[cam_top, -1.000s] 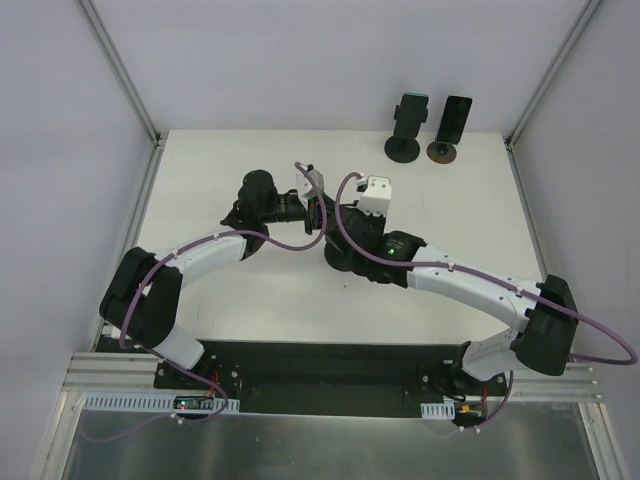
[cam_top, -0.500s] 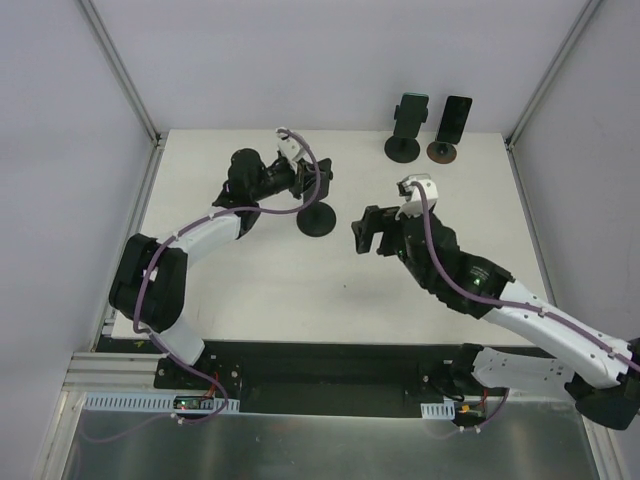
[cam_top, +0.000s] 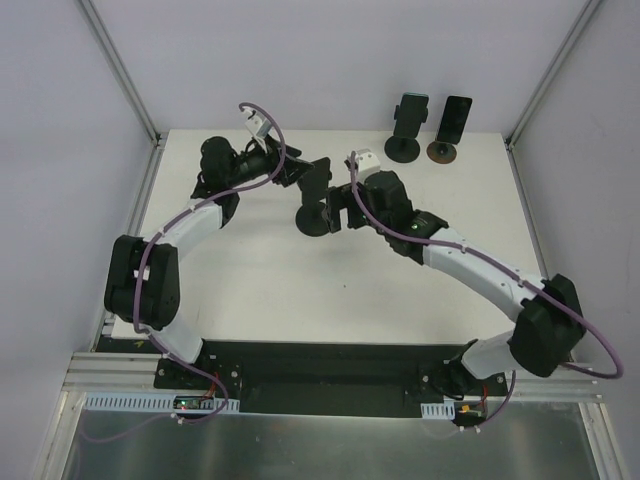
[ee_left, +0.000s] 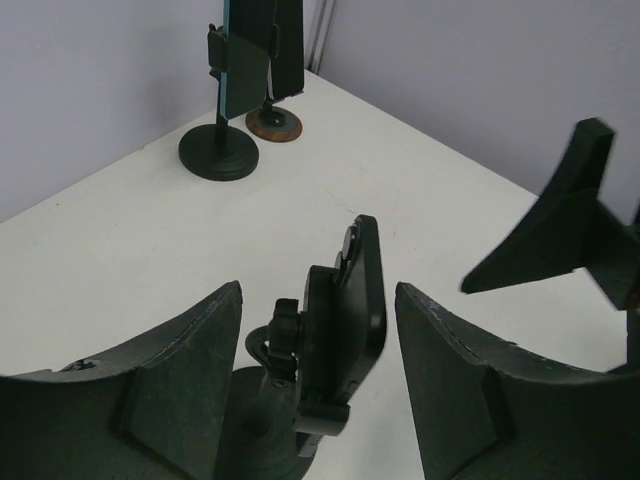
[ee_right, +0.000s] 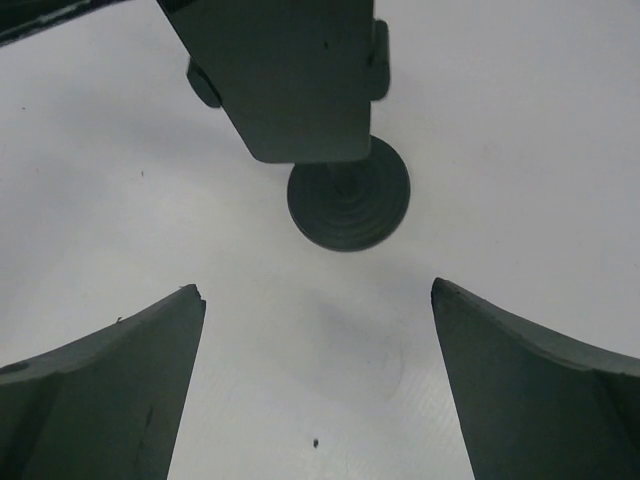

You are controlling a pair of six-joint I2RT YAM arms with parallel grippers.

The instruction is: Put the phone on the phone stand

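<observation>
Phone sat near upright on the phone stand mid-tabletop, and we saw it between the left pincer's parted fingers, untouched, with the wide-open right pincer just beside.

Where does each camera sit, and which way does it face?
Top external: above, behind the robot, facing down at the table; left arm, right arm show.
Left wrist: on the left arm, facing across the phone on its stand; left fingers show.
Right wrist: facing down on the same phone; right fingers show.
Shared: that phone.
</observation>
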